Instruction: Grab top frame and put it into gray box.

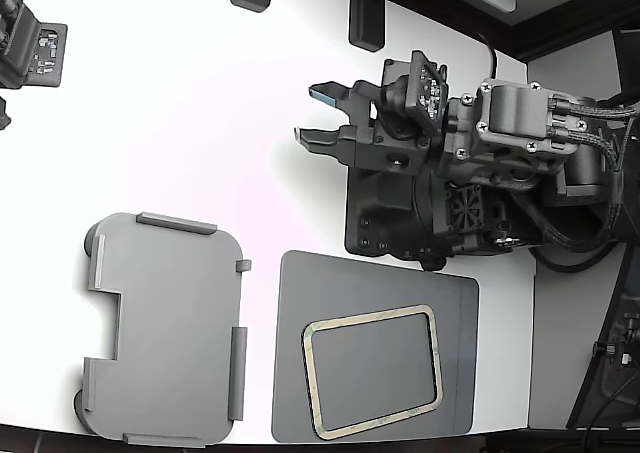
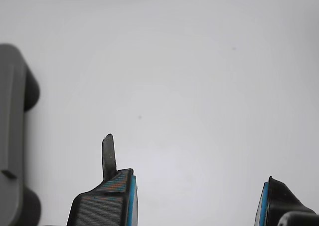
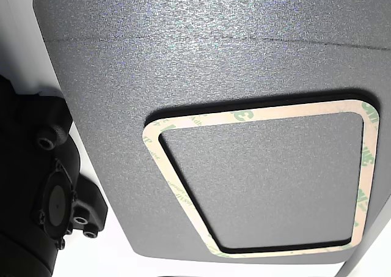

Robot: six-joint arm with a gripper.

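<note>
In the exterior view we are looking down on a white table (image 1: 200, 103). The black gripper (image 1: 318, 114) is hanging over bare tabletop, its jaws standing apart with nothing between them. The top frame (image 1: 372, 371), a thin pale beige-greenish rectangular ring with rounded corners, is lying flat on a darker gray smooth mat (image 1: 300, 373), well apart from the gripper. The gray box (image 1: 165, 328), a light gray shallow plastic tray with raised edge tabs and a side notch, is sitting just beside the mat on the exterior view's left, with nothing in it.

In the wrist view we are seeing two blue-edged fingertips (image 2: 117, 196) spread wide over white surface, gripping nothing; a corner of the gray box (image 2: 12, 136) is showing at the picture's edge.

In the other view we are seeing the top frame (image 3: 256, 113) close up, flush on the mat (image 3: 183, 57), printed lettering along its strip.

We are judging the approach not yet begun. The ring is thin and lying flat, so we are advising a descent over one straight side, working one fingertip under the edge rather than pinching from above.
</note>
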